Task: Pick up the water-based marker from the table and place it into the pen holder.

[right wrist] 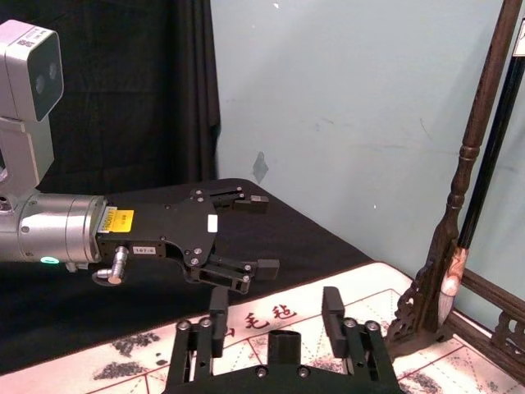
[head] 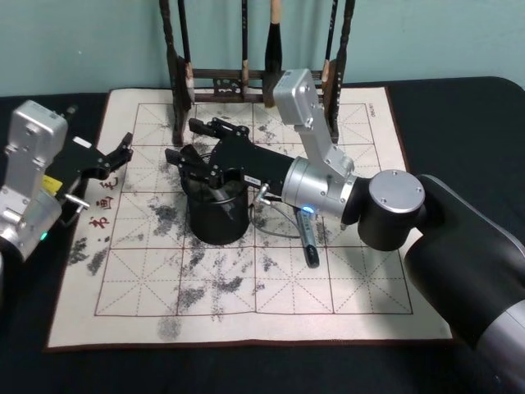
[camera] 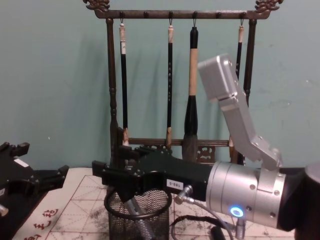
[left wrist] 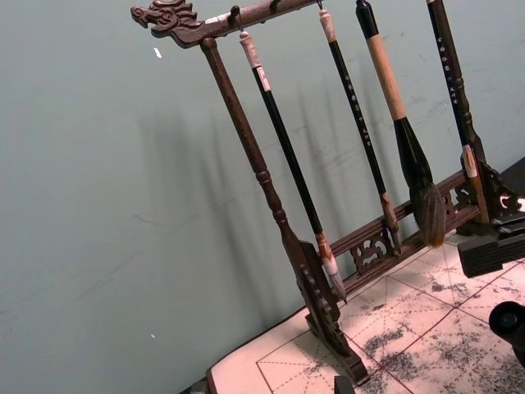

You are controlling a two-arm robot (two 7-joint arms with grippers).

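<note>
Right end effector point(head: 184, 141), spread empty, hovers over pen holder point(head: 217, 223) containing marker point(camera: 136, 217); left end effector point(head: 123, 152) idles spread aside.

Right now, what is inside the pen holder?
Through the mesh of the pen holder, the chest view shows a grey marker-like barrel leaning inside. The open right gripper over the rim covers the barrel's top. The left gripper sits open at the left edge of the mat.

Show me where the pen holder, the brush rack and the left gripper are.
pen holder point(head: 215, 226): head view, mesh wall.
brush rack point(camera: 110, 75): chest view, left post.
left gripper point(right wrist: 262, 232): right wrist view, between its fingertips.
</note>
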